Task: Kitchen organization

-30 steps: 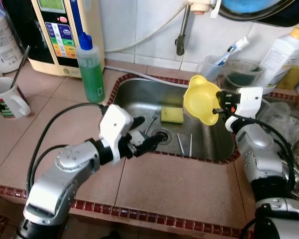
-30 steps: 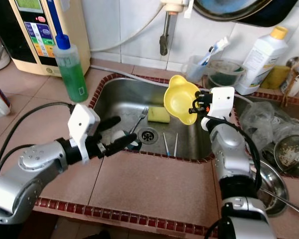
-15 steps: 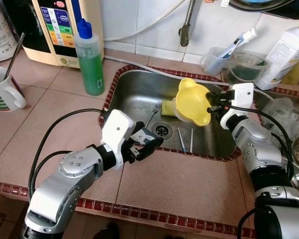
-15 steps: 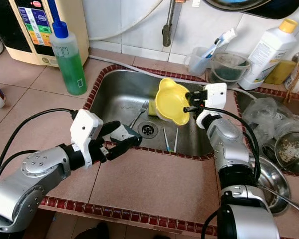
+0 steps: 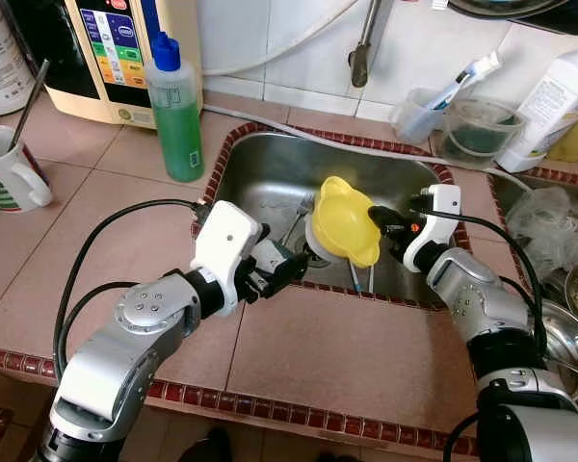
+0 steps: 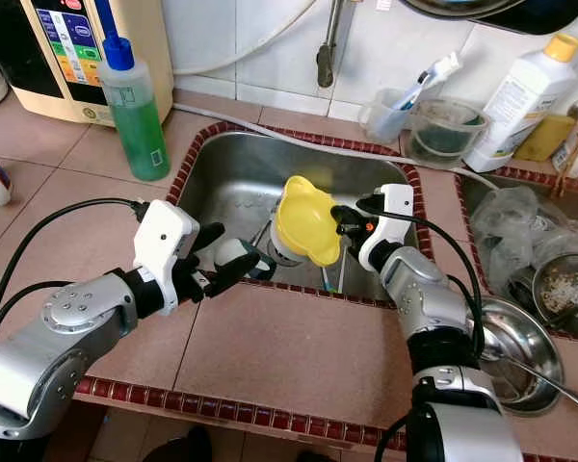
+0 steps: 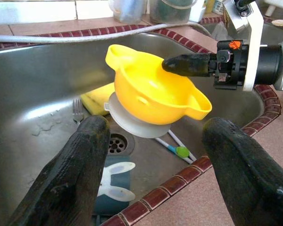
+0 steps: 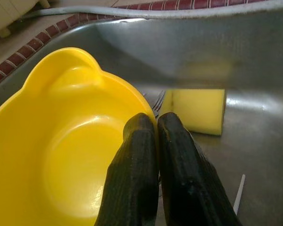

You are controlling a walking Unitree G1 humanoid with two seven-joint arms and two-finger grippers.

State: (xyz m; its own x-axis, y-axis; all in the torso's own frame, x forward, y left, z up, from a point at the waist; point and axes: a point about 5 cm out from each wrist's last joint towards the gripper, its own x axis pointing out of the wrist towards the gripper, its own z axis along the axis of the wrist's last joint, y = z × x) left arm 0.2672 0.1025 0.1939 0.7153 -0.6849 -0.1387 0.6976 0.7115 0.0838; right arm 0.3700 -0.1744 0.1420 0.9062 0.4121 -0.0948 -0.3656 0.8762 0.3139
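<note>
My right claw [image 5: 383,220] pinches the rim of the yellow bowl [image 5: 342,219], tilted over the sink [image 5: 260,164] near its front edge. That thin rim grip could slip, dropping the bowl onto what looks like a fork [image 5: 300,212]. My left claw [image 5: 279,270] hovers spread open at the sink's front edge, forearm across the worktop [image 5: 106,217].

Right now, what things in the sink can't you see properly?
- Drain: covered by the yellow bowl in the left eye view.
- Sponge: partly behind the bowl in the left wrist view.
- Fork: only its tines show there.
- Teal object: partly hidden by the left gripper's fingers.
</note>
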